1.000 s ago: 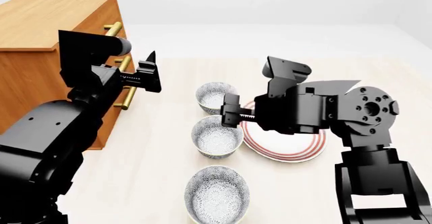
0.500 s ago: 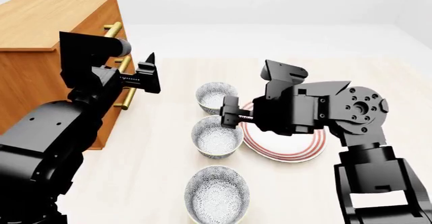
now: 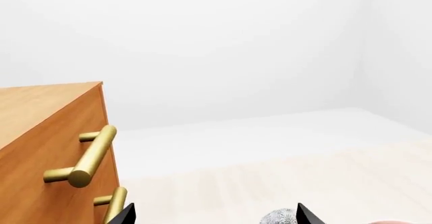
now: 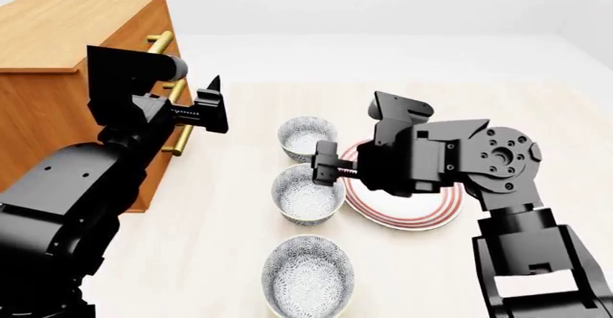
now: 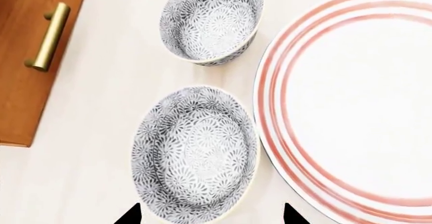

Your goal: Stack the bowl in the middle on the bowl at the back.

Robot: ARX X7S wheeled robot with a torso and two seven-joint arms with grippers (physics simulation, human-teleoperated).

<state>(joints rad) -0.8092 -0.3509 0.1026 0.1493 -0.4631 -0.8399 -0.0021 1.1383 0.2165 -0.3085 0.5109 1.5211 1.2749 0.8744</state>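
The right gripper (image 4: 325,171) hangs released above the middle bowl (image 4: 308,194), having edged leftward since a second ago. The left gripper (image 4: 212,107), also spread, hovers by the wooden cabinet (image 4: 57,59). All three bowls sit empty in a row, with the back bowl (image 4: 306,136) beyond and one red-ringed plate (image 4: 436,214) beside.

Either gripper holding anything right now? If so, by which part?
Nothing held. Right gripper is open above the middle bowl, fingers clear of it; left gripper is empty.
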